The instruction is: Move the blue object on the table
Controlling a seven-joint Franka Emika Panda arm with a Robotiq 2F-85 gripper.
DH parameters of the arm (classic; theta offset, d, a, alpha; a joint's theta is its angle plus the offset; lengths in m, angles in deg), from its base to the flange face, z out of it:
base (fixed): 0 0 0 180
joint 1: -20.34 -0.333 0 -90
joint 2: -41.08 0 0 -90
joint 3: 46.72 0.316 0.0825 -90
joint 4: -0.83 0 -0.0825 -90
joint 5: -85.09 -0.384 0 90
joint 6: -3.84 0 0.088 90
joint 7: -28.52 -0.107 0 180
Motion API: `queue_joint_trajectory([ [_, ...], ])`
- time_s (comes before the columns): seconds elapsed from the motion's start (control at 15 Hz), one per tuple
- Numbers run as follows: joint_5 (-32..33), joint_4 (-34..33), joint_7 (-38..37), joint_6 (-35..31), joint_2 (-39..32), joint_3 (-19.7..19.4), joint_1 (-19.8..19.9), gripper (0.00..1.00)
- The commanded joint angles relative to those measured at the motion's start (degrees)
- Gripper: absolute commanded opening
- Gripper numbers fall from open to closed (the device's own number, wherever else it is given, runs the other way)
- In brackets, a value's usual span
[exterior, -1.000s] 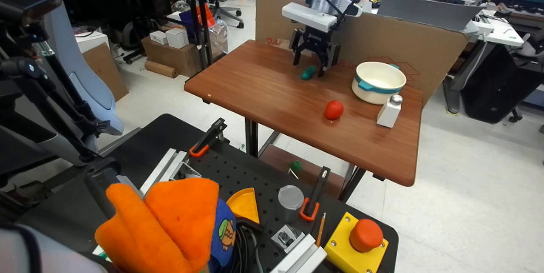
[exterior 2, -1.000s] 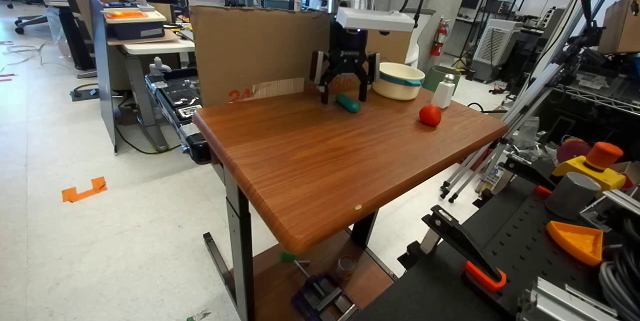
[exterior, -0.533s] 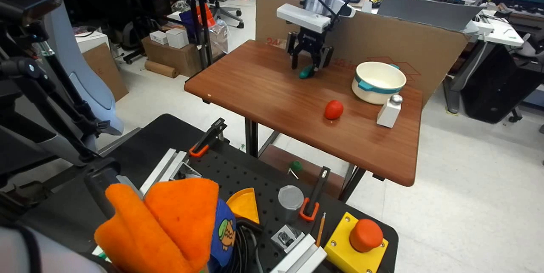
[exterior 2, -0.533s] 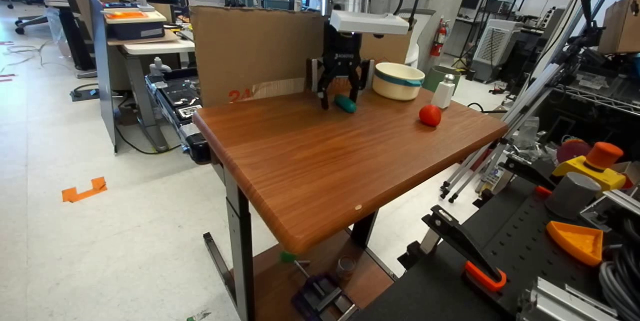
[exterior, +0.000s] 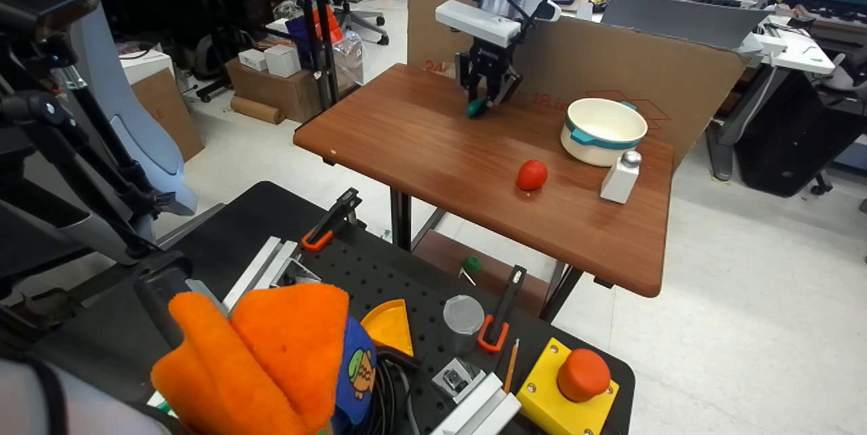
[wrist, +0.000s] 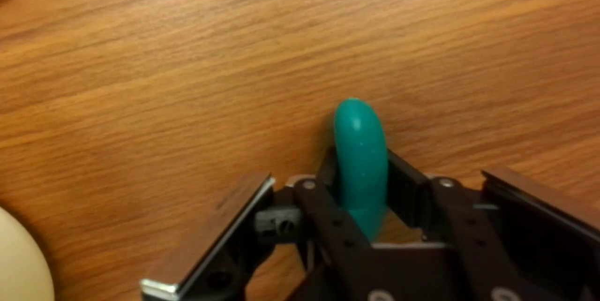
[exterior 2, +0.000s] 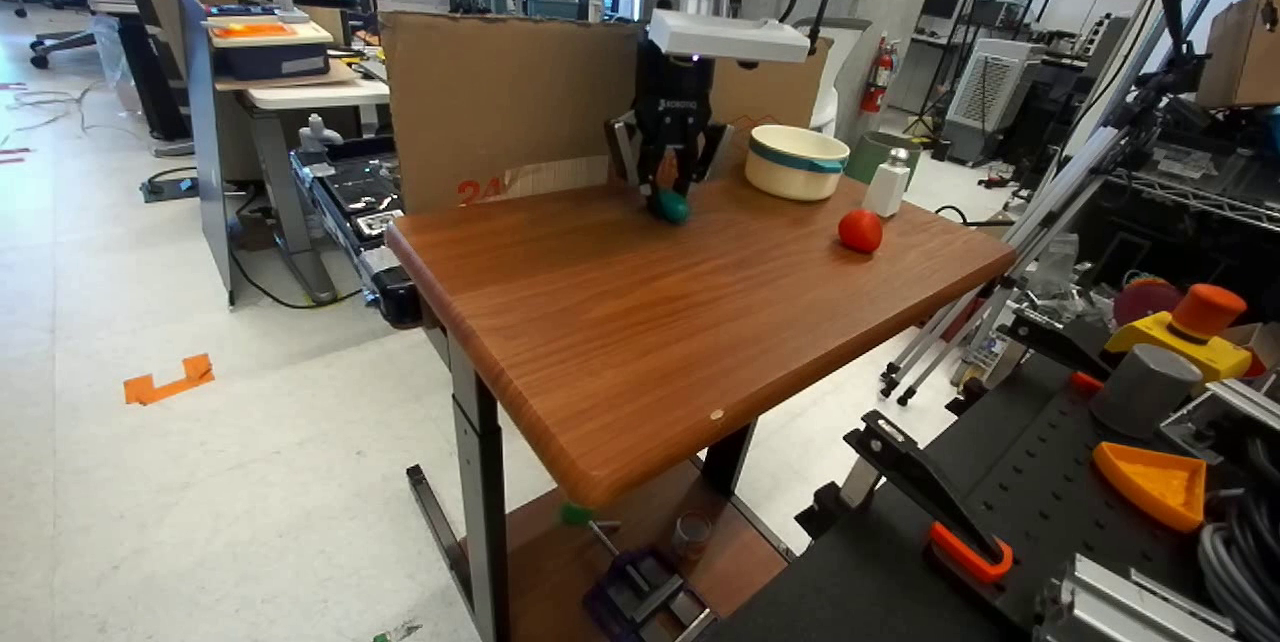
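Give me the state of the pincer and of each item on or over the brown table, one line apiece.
Blue-green object: held; whether it touches the table, I cannot tell.
Pincer: closed on that object from both sides.
Cream bowl: upright on the table, uncovered.
White shaker: standing, its silvery top on.
Red lump: resting on the table, apart from the other items.

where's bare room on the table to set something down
Widest: the table between the red lump, the pincer and the end farthest from the pot. Crowded: around pot, white shaker and lump, and at the pincer, closed on the teal object.
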Motion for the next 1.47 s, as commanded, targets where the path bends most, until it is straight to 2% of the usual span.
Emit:
queue_joint_trajectory([
  [0.0, -0.6, 3.7, -0.3, -1.7, 3.0, 1.5, -1.2, 0.08],
  [0.2, -1.7, 10.5, 1.9, -6.5, 6.5, 4.6, -2.1, 0.08],
  [0.47, -5.8, 19.4, 7.9, -12.9, 9.6, 10.3, -1.1, 0.08],
  [0.67, -8.7, 20.3, 11.4, -11.5, 9.2, 12.5, -0.5, 0.08],
  [1.0, -10.0, 19.5, 12.0, -6.9, 8.4, 12.1, -0.9, 0.08],
  [1.07, -9.9, 19.4, 11.9, -6.4, 8.3, 11.9, -1.1, 0.23],
  [1.13, -9.7, 19.2, 11.6, -5.6, 8.2, 11.6, -1.3, 0.58],
  [1.27, -9.0, 19.1, 10.5, -4.5, 8.2, 10.9, -1.9, 0.60],
  [1.4, -8.2, 19.5, 9.7, -4.6, 8.6, 10.2, -2.5, 0.71],
])
